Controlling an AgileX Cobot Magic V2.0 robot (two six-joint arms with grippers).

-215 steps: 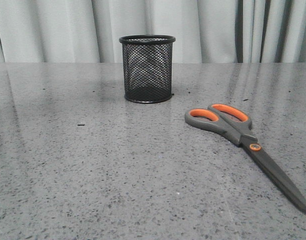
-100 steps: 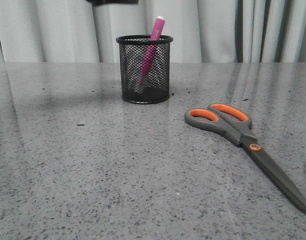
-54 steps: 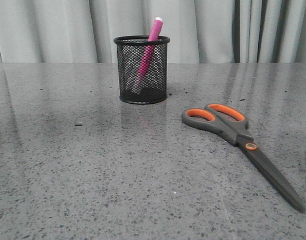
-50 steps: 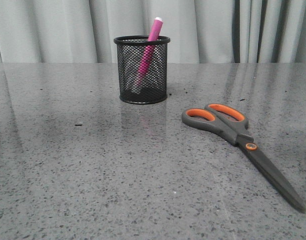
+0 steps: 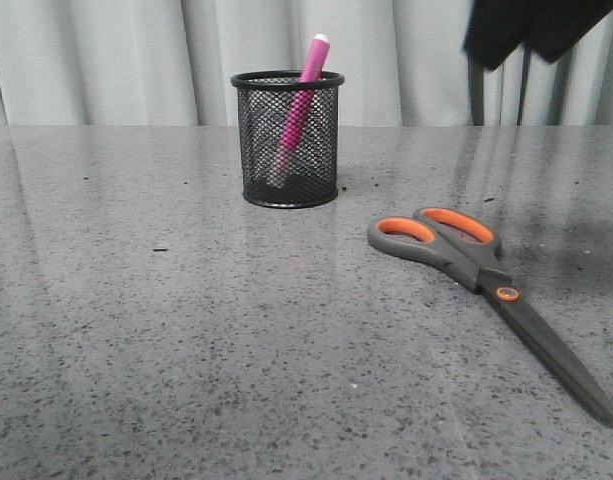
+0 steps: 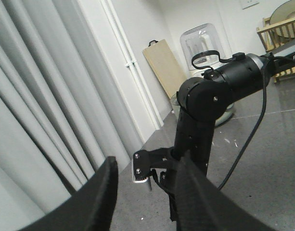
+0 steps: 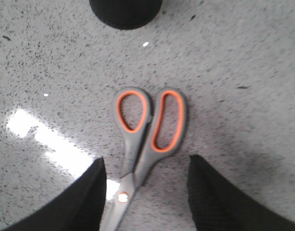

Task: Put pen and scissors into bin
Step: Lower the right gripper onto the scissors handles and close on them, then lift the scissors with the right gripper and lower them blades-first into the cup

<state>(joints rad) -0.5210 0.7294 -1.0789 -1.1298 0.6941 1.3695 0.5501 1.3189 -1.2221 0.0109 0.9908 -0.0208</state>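
Observation:
The black mesh bin (image 5: 288,140) stands upright at the back of the table. The magenta pen (image 5: 304,90) leans inside it, its top above the rim. The scissors (image 5: 476,262) lie flat to the right of the bin, orange loops toward it and blades toward the front right. My right gripper (image 7: 146,160) hangs open above the scissors (image 7: 133,144), its fingers either side of the handles and apart from them; the bin's base (image 7: 125,9) shows beyond. My left gripper (image 6: 147,168) is open and empty, raised and facing the curtain.
A dark part of the right arm (image 5: 531,25) hangs at the top right of the front view. A grey curtain (image 5: 106,60) closes off the table's far edge. The left wrist view shows a black arm (image 6: 205,110) and its cable.
The bin was empty 2.1 s ago; the pen has stood in it since 1.0 s ago. A dark shape above the bin has gone. The right arm has come in at the top right.

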